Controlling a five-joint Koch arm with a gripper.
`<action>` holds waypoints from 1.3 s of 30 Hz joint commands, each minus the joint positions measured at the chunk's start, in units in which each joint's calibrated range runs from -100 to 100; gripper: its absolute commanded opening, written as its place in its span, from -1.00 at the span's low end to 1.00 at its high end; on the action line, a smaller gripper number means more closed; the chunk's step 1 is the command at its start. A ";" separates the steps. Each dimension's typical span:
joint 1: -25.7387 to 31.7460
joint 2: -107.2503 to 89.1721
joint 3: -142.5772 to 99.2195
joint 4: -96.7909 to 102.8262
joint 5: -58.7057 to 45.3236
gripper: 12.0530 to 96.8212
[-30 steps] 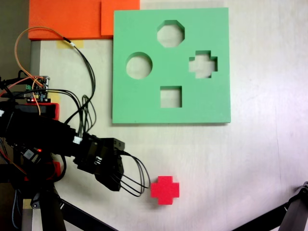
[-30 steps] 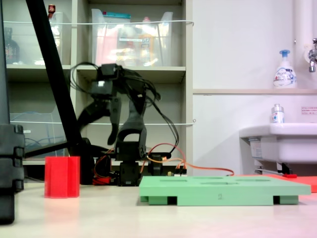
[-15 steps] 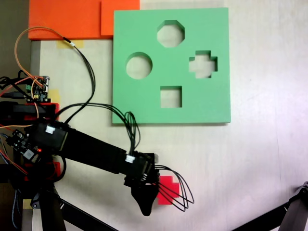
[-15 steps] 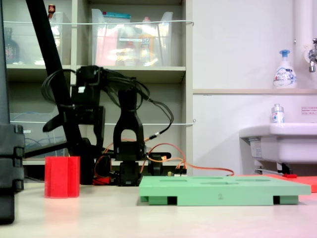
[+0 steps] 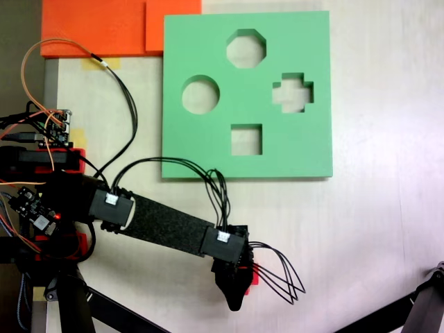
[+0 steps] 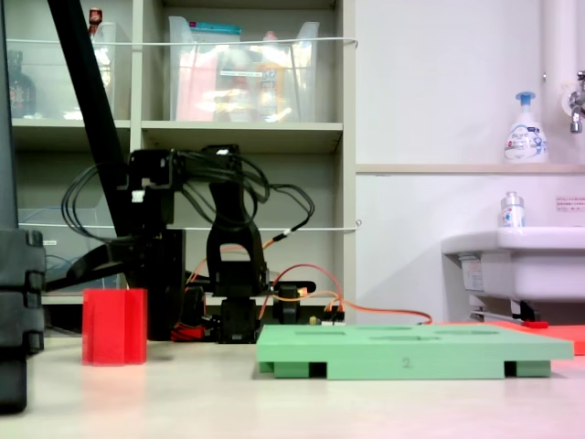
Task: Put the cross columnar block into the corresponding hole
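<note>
End effector (image 5: 235,295) above the cross columnar block (image 6: 114,326) (gripper open).

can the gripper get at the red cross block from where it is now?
Probably yes. In the fixed view from above, the gripper sits right over the red cross block, covering most of it. In the side fixed view the block stands free on the table. The jaws are wide open.

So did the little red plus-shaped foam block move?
No. In the fixed side view the red plus-shaped foam block stands the same way off from the green foam board, still on the table.
</note>
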State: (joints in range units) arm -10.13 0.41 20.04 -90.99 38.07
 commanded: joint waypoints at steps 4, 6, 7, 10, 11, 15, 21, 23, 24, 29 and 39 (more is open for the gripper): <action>-0.20 1.68 3.39 1.30 -0.49 0.91; -0.29 2.38 3.39 1.87 -0.54 0.91; -0.34 2.94 3.39 2.07 -0.59 0.91; -0.39 4.06 3.39 2.07 -0.63 0.90; -0.44 4.62 3.39 2.07 -0.63 0.90; -0.54 6.71 3.29 2.07 -0.63 0.89; -1.17 7.97 2.69 2.07 -0.63 0.41; -1.17 7.97 2.39 2.07 -0.63 0.30; -1.17 7.97 2.39 2.07 -0.63 0.24; -1.17 7.83 2.19 0.33 -0.63 -0.11; -1.27 3.08 2.19 -7.37 -0.49 -0.30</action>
State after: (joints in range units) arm -11.40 5.34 22.29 -92.56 37.83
